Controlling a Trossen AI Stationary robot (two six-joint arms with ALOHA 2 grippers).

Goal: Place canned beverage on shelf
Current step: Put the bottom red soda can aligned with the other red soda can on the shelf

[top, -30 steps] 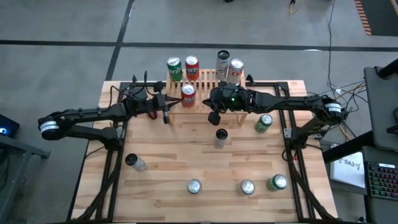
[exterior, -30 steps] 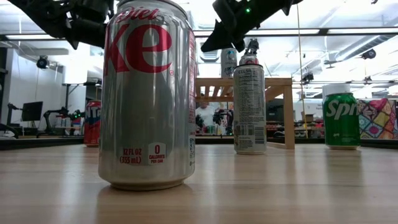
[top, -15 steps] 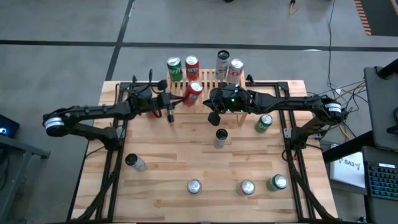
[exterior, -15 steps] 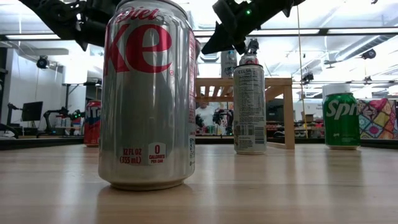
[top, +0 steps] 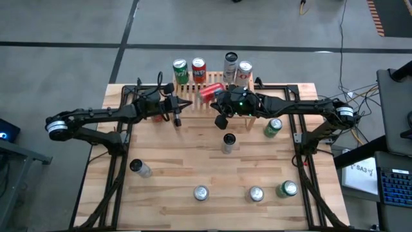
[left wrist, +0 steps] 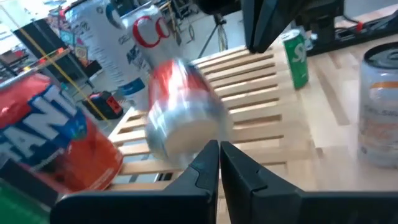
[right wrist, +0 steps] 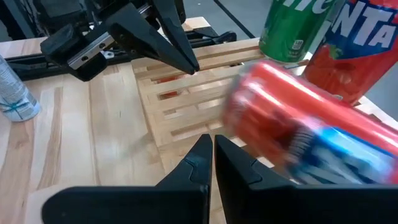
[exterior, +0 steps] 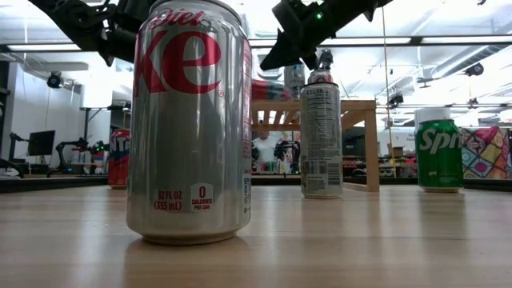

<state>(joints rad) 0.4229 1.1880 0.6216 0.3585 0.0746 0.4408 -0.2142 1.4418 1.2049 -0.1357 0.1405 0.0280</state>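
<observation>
Two dark arms reach in over the light-wood tabletop (top: pixel 193 167), plank-grained and matte. Shelf (top: pixel 192 103) sits at the far edge, a low pale-wood rack of thin parallel slats. Left hand (top: pixel 177 120) hangs at the shelf's near left corner, fingers clenched on nothing. Right hand (top: pixel 221 121) hangs just off the shelf's near edge, mid-width, also clenched and empty.

Task can, the red can (top: pixel 211 92), is on the shelf but not upright. It lies on its side on the slats, long axis roughly left-right, smooth shiny metal cylinder with silver end; blurred in both wrist views. It lies far and a bit left of the right hand, far and right of the left hand. Right hand looks nearer, so righting it likely falls to that arm; a round can on slats may roll.

Four upright cans stand along the shelf's far side, among them a green can (top: pixel 180 69). More cans stand on the tabletop, including a slim silver can (top: pixel 228 142)
</observation>
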